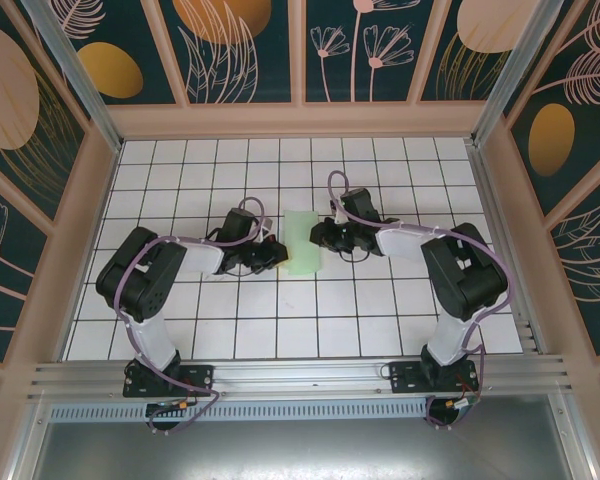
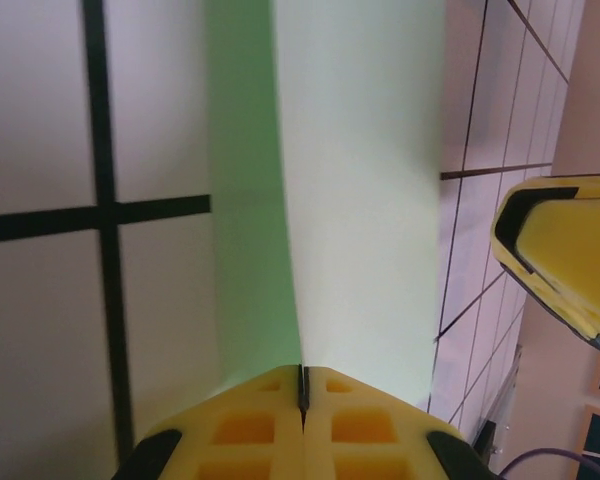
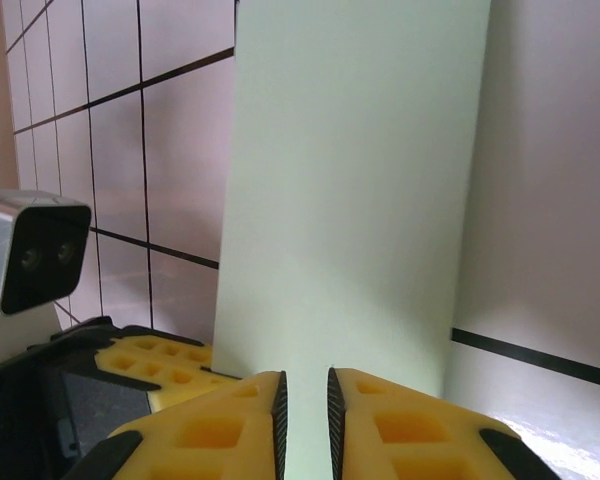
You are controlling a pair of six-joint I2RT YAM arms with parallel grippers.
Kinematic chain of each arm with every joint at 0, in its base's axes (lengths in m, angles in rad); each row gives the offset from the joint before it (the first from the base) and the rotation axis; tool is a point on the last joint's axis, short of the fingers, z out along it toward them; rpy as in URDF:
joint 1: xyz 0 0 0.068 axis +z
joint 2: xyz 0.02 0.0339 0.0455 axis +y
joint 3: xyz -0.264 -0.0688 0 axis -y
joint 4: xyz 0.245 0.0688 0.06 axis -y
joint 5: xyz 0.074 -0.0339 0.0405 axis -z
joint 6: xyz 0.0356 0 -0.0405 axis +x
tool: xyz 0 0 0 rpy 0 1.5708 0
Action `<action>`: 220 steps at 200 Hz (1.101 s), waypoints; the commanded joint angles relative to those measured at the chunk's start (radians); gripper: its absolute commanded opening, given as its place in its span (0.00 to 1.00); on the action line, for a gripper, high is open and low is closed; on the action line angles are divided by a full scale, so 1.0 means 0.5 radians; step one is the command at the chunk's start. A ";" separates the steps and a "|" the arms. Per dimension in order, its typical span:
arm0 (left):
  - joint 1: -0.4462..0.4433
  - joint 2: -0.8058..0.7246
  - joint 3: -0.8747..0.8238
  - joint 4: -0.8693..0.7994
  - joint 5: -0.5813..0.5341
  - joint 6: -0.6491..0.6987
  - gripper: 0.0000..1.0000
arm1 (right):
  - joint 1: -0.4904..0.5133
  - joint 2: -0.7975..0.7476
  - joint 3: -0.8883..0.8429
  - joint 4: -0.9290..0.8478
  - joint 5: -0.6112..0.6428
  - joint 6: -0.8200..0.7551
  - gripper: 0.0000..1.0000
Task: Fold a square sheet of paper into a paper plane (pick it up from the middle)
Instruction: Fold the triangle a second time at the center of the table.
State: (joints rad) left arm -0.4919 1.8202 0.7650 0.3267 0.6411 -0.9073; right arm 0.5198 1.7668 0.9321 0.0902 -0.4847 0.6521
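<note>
Paper (image 1: 303, 243), plain mint-green, between left gripper (image 2: 302, 385) and right gripper (image 3: 305, 385).

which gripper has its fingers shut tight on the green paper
The left gripper: its yellow fingers meet on the folded green paper with no gap. The right gripper has its fingers slightly apart, the paper running between them.

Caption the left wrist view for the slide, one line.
Left gripper shut on the edge of the mint-green paper, white grid tiles behind it.
</note>
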 commanded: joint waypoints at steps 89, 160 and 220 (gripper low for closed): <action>-0.037 0.003 -0.104 0.348 0.152 -0.216 0.22 | 0.025 0.160 0.003 -0.273 0.108 -0.056 0.12; -0.046 0.075 -0.119 0.828 0.368 -0.472 0.30 | 0.025 0.247 0.065 -0.396 0.138 -0.074 0.12; -0.052 0.182 -0.032 0.897 0.367 -0.511 0.39 | 0.017 0.189 0.068 -0.322 0.034 -0.060 0.14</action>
State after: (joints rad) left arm -0.5110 1.8793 0.7174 0.7177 0.8055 -1.1465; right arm 0.5255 1.8553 0.9619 -0.0532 -0.4507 0.6304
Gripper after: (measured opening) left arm 0.370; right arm 0.132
